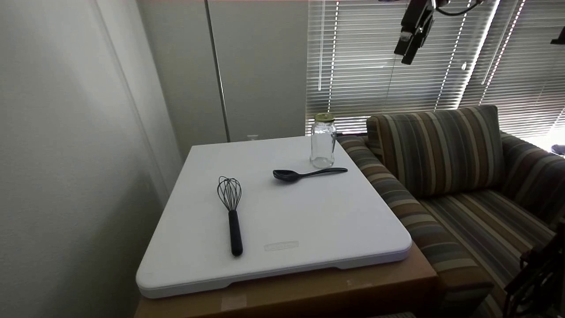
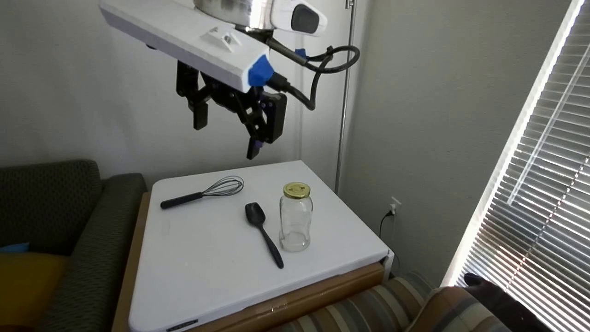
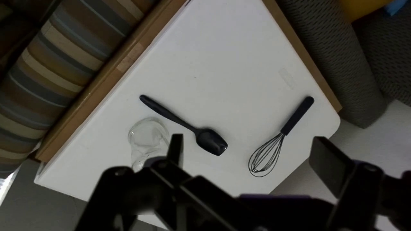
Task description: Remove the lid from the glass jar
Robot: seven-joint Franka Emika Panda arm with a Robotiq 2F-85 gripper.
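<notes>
The glass jar stands upright on the white table in both exterior views [image 1: 323, 145] [image 2: 295, 223]. The gold lid sits on top of the jar [image 1: 325, 117] [image 2: 297, 190]. In the wrist view the jar [image 3: 148, 138] shows at the left, partly behind a finger; the lid is hidden there by the gripper. My gripper [image 2: 227, 137] is open and empty, well above the table and apart from the jar. In the wrist view its fingers [image 3: 249, 152] are wide apart with nothing between them. Part of the gripper also shows at the top of an exterior view [image 1: 410, 44].
A black spoon [image 2: 262, 233] lies close beside the jar. A black whisk [image 2: 203, 193] lies farther off on the white table top [image 1: 282, 212]. A striped sofa [image 1: 441, 176] adjoins the table near the jar. A wall [image 1: 66, 176] runs along another side.
</notes>
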